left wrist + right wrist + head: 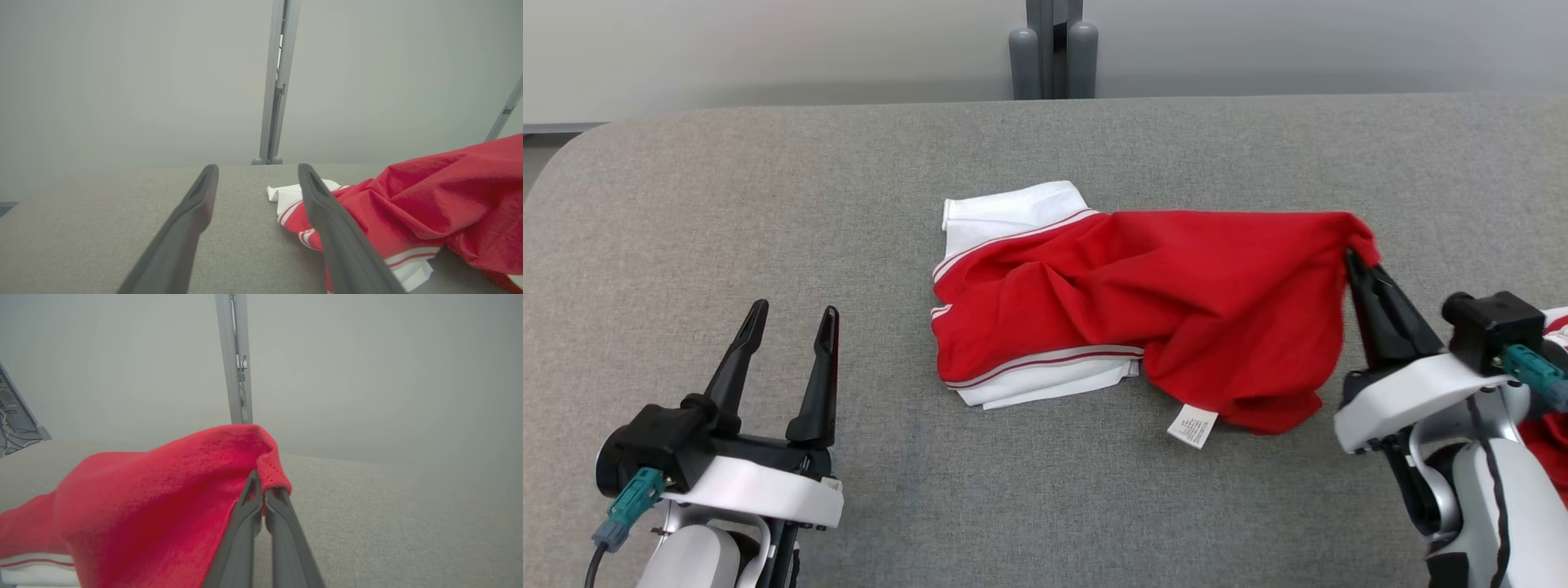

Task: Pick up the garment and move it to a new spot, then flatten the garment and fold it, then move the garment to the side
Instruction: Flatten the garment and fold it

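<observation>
My right jaws clench the garment (1143, 302) edge; left jaws released. I should lift steadily, clearing the tabletop (768, 204).

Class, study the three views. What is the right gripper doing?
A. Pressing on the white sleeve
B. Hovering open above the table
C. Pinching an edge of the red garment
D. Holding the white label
C: the right gripper is shut on a raised red edge of the garment, while the left gripper stands open beside it.

Right pincer (1352, 260) tips partly under garment (1143, 310); label (1192, 426) print unreadable.
</observation>
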You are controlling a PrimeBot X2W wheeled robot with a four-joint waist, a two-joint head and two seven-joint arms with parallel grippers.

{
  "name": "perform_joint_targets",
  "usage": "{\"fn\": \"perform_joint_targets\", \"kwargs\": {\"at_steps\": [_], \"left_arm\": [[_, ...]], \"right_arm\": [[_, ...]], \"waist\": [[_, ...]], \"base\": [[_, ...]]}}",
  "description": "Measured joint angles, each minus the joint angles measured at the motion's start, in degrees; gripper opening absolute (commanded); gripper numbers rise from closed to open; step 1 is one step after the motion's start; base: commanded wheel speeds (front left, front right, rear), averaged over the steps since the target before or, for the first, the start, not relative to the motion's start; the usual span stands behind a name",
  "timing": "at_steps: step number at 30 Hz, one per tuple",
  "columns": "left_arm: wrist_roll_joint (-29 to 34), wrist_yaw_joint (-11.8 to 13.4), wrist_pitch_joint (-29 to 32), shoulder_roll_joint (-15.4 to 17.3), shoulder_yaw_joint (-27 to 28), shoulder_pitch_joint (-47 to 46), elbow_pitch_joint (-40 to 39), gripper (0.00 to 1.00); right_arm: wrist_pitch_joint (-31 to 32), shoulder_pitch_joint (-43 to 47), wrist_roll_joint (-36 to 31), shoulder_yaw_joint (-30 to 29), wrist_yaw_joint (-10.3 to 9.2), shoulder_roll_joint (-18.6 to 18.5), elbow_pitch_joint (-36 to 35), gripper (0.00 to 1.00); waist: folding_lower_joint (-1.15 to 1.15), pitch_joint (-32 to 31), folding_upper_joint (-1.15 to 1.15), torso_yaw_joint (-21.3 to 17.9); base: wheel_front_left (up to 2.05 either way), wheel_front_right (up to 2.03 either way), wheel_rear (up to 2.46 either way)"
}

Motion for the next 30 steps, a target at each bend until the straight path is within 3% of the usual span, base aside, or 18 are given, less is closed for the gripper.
{"fn": "perform_joint_targets", "kwargs": {"at_steps": [7,14,15,16,17,25,30], "left_arm": [[-0.2,-0.4,0.6,0.0,-0.7,-0.8,0.8,1.0],[-0.2,-0.4,0.7,0.1,-0.9,-1.3,1.0,1.0],[-0.2,-0.4,0.7,0.2,-0.9,-1.4,1.0,1.0],[-0.2,-0.4,0.7,0.3,-0.9,-1.4,1.0,1.0],[-0.2,-0.4,0.7,0.3,-0.8,-1.6,1.0,1.0],[0.0,0.6,0.6,0.7,-0.3,-1.7,0.8,1.0],[0.5,1.9,0.6,1.1,0.0,-1.3,0.3,1.0]], "right_arm": [[-0.6,-1.9,-0.6,-6.8,0.0,-0.1,12.4,0.0],[-3.7,-4.5,-1.9,-9.4,0.0,0.5,21.1,0.0],[-4.4,-4.9,-2.1,-9.6,0.01,0.6,21.8,0.06],[-5.2,-5.4,-2.1,-9.9,0.01,0.7,22.3,0.4],[-5.8,-5.8,-2.1,-10.0,0.01,0.8,22.5,1.0],[-9.9,-6.3,-1.8,-10.8,0.0,1.2,19.0,1.0],[-10.7,-3.9,-1.8,-10.0,0.0,1.5,11.0,1.0]], "waist": [[0.0,1.1,0.0,0.5],[0.0,2.4,0.0,0.9],[0.0,2.5,0.0,0.9],[0.0,2.6,0.0,0.8],[0.0,2.6,0.0,0.8],[0.0,1.4,0.0,0.6],[0.0,-0.3,0.0,0.2]], "base": [[0.0,0.0,0.0],[0.0,0.0,0.0],[0.0,0.0,0.0],[0.0,0.0,0.0],[0.0,0.0,0.0],[0.0,0.0,0.0],[0.0,0.0,0.0]]}}
